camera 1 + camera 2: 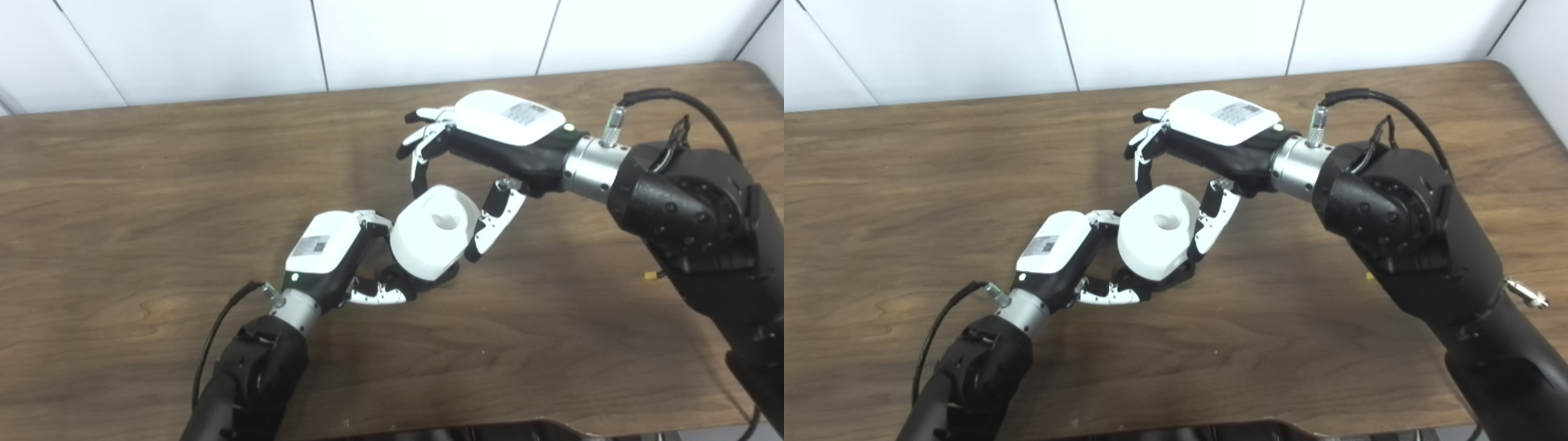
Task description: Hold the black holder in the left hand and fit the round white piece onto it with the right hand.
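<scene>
The round white piece (435, 233), a thick disc with a hole in its face, sits tilted between my two hands above the table. My left hand (331, 251) is shut on the black holder (446, 274). Only a dark sliver of the holder shows under the white piece; the rest is hidden. My right hand (490, 135) comes in from the right. Its thumb (497, 220) presses the piece's right side and one finger comes down by the upper left edge. The piece also shows in the right eye view (1157, 231).
The brown wooden table (153, 202) runs back to a white panelled wall (214, 43). A small yellow bit (653, 277) lies by my right forearm. A dark object (520, 429) sits at the table's near edge.
</scene>
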Controlling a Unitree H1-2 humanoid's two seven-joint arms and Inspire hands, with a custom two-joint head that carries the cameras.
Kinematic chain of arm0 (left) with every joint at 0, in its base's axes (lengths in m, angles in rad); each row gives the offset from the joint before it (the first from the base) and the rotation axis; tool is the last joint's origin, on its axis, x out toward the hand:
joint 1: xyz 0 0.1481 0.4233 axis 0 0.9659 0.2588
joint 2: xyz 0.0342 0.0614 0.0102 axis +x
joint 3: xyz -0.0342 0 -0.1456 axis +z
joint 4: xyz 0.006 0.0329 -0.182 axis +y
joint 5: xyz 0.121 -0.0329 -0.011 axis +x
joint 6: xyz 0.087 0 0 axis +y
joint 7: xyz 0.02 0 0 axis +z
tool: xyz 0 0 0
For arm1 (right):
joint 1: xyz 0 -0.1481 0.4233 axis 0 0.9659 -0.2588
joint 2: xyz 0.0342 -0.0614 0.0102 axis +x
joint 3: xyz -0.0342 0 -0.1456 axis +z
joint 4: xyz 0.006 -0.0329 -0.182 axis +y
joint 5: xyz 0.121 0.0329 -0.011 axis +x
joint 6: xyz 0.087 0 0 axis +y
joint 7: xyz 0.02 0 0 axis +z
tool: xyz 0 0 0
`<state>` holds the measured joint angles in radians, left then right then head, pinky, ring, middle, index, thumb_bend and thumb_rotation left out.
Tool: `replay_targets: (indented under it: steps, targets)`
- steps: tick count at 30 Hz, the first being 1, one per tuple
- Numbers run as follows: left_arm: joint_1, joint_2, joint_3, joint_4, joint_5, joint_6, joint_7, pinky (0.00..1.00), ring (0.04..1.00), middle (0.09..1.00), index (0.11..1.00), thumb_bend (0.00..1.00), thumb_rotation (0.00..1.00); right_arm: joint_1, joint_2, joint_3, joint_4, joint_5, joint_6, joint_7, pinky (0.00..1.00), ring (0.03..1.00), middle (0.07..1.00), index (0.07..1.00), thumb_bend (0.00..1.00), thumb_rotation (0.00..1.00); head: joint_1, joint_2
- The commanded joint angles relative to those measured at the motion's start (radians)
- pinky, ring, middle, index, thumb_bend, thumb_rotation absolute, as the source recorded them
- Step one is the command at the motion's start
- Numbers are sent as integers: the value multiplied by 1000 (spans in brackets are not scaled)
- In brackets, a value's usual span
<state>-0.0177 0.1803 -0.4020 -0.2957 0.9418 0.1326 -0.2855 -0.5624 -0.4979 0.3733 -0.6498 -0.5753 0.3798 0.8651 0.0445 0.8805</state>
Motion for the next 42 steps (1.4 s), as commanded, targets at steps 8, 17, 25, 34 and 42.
replay_targets:
  steps: [8,17,25,34,42]
  targets:
    - [43,64,-25,58,82,21,-30,817,826,711,486,522,48,-34,-2,-25,-11,5,-18,-17,900,972,831,483,525,136,-8,-6]
    - [42,76,-46,48,87,11,-26,807,802,694,486,521,47,-23,-12,-24,-13,17,-25,-11,903,974,832,483,525,135,-17,-1]
    - [41,66,-47,38,84,29,-43,795,808,701,486,521,47,-10,-14,-13,2,19,-60,-12,896,973,830,484,525,136,-21,3]
    - [40,60,-48,33,84,36,-53,794,810,706,486,521,48,10,-12,4,21,-1,-112,-10,968,980,829,485,524,134,-22,8]
    - [38,51,-50,29,93,46,-67,805,822,713,486,521,48,19,-13,4,54,-14,-169,-21,971,990,823,484,524,133,-25,7]
